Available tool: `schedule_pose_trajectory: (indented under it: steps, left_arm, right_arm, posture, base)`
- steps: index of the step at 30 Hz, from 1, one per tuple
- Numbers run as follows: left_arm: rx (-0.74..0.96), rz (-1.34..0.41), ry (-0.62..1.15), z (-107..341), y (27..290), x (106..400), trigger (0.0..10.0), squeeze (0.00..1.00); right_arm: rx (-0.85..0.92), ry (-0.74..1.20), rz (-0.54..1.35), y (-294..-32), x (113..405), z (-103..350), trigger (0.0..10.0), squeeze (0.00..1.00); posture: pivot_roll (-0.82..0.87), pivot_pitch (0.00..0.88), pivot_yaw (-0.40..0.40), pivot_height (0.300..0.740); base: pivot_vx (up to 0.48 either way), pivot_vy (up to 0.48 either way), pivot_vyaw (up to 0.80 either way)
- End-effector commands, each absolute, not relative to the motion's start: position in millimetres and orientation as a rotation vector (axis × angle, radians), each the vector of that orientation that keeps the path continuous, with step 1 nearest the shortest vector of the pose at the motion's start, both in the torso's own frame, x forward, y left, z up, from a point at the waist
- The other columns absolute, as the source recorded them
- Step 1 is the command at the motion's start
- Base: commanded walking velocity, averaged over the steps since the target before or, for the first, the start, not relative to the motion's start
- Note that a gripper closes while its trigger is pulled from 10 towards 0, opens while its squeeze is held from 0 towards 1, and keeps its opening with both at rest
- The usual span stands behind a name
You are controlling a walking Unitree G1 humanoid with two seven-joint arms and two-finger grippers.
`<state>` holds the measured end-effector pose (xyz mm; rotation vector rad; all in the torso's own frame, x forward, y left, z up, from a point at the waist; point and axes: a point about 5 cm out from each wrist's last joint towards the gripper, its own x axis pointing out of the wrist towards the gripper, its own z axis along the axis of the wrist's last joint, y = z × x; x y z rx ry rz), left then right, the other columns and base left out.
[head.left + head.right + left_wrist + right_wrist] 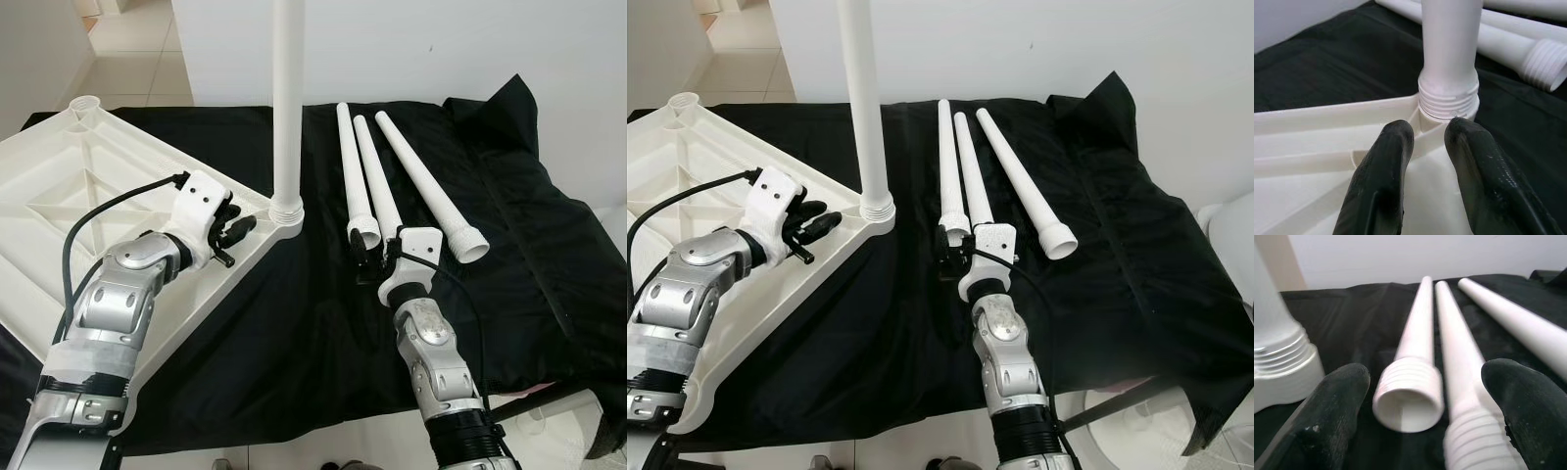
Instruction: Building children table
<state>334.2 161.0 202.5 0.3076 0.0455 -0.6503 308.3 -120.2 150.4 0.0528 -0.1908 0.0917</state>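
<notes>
Tabletop [59, 196]: white, upside down, tilted on the black cloth [529, 255], at the robot's left.
Fitted leg [288, 98]: upright in the right corner socket.
Loose legs [387, 176]: three, side by side on the cloth.
Left gripper [235, 231]: fingers slightly parted, over the tabletop rim near the socket.
Right gripper [372, 257]: spread wide around two threaded leg ends.
Room: white wall [441, 39], tiled floor [137, 49].
Writing: none legible.
</notes>
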Motion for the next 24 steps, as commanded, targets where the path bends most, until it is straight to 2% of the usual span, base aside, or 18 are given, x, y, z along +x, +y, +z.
schedule_pose_trajectory:
  steps: [1, 2, 9, 13, 19, 24]
  left_arm:
    - [0.315, -0.63, 0.032, 203, 162, 335, 10.0, 0.0]
    - [0.326, -0.628, 0.022, 203, 163, 336, 10.0, 0.0]
    - [0.342, -0.56, 0.015, 207, 174, 341, 10.0, 0.0]
    - [0.414, -0.503, 0.05, 202, 189, 341, 10.0, 0.0]
    - [0.454, -0.499, 0.069, 199, 202, 338, 10.0, 0.0]
    - [0.49, -0.531, 0.151, 187, 223, 326, 10.0, 0.0]
  right_arm:
    - [0.051, -0.203, 0.082, -122, 309, 152, 10.0, 0.82]
    - [0.05, -0.209, 0.074, -124, 309, 153, 10.0, 0.0]
    - [0.049, -0.221, 0.05, -129, 307, 152, 10.0, 0.0]
    - [0.04, -0.223, 0.05, -131, 307, 152, 10.0, 0.0]
    - [0.035, -0.222, 0.048, -134, 307, 151, 10.0, 0.0]
    - [0.024, -0.217, 0.045, -139, 306, 149, 10.0, 0.0]
  posture:
    - [-0.06, 0.102, -0.001, 0.74]
    - [-0.06, 0.103, 0.007, 0.74]
    - [-0.04, 0.101, 0.006, 0.74]
    - [-0.04, 0.103, 0.0, 0.74]
    - [-0.03, 0.102, -0.007, 0.74]
    - [-0.03, 0.093, -0.018, 0.74]
  base:
    - [0.0, 0.0, 0.0]
    - [0.0, 0.0, 0.0]
    - [0.0, 0.0, 0.0]
    - [0.0, 0.0, 0.0]
    - [0.0, 0.0, 0.0]
    - [0.0, 0.0, 0.0]
